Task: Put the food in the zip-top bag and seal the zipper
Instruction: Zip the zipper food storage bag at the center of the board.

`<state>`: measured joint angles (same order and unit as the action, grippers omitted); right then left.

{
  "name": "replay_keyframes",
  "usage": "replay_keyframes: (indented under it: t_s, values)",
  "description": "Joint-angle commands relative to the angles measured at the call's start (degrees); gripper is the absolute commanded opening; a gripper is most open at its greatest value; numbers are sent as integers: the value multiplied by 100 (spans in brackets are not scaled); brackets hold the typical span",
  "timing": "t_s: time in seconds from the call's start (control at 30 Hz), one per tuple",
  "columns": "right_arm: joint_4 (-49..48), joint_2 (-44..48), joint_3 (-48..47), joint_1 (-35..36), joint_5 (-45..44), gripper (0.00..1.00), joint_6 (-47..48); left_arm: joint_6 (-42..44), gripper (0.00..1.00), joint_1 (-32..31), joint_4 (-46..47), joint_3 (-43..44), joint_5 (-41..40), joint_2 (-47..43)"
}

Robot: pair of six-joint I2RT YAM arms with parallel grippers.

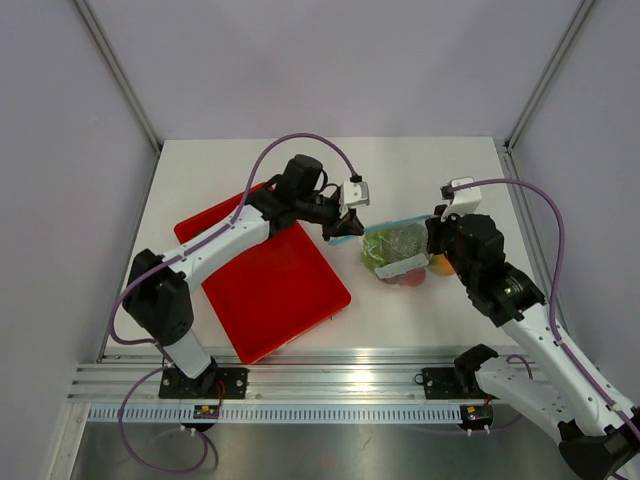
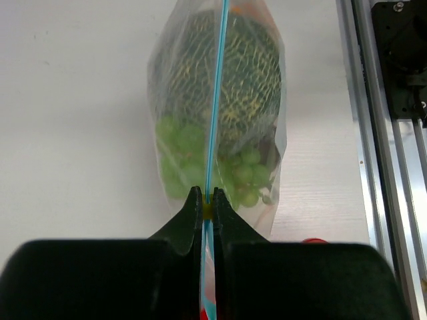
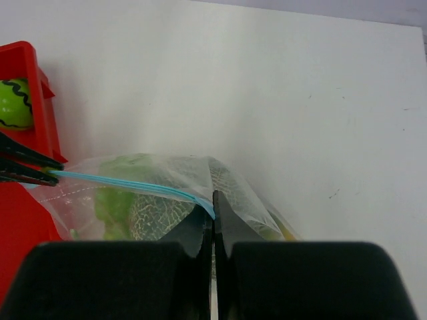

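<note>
The bag (image 2: pixel 167 100) was thin, clear, crinkly plastic. The melon (image 2: pixel 247 73) inside looked rough and netted. The tray (image 1: pixel 275 290) was glossy red plastic; the table (image 1: pixel 420 170) matt white; the rail (image 1: pixel 330 385) brushed metal.

bag (image 1: pixel 398 255) R of tray (image 1: pixel 275 290) | melon (image 2: pixel 233 73) + grapes (image 2: pixel 193 157) in bag | all on table (image 1: pixel 420 170)

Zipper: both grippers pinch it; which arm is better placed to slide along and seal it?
Probably left. The left gripper is shut on the zipper, which runs straight ahead of it; the right gripper can anchor the far end.
</note>
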<state>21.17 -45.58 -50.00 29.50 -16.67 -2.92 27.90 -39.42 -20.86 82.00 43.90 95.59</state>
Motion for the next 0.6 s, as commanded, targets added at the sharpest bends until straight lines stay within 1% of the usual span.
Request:
replay_keyframes:
  t_s: [0.0,0.2,0.33,0.4,0.43,0.57]
  values:
    - [-693,190,-124,-216,-1066,0,-139,-197,0,347,-217,-341,-373,-462]
    - [-684,260,-28,-269,-1479,0,-376,-303,0,558,-58,-869,-557,-848]
    - [-711,348,25,-287,-1541,0,-473,-486,0,751,-41,-1106,-681,-1025]
    - [-676,357,43,-295,-1594,0,-508,-724,0,830,178,-1247,-603,-1139]
    - [-675,366,43,-295,-1612,0,-525,-768,0,874,249,-1421,-602,-1244]
    - [-605,488,113,-313,-1691,0,-561,-839,0,962,328,-1643,-699,-1490]
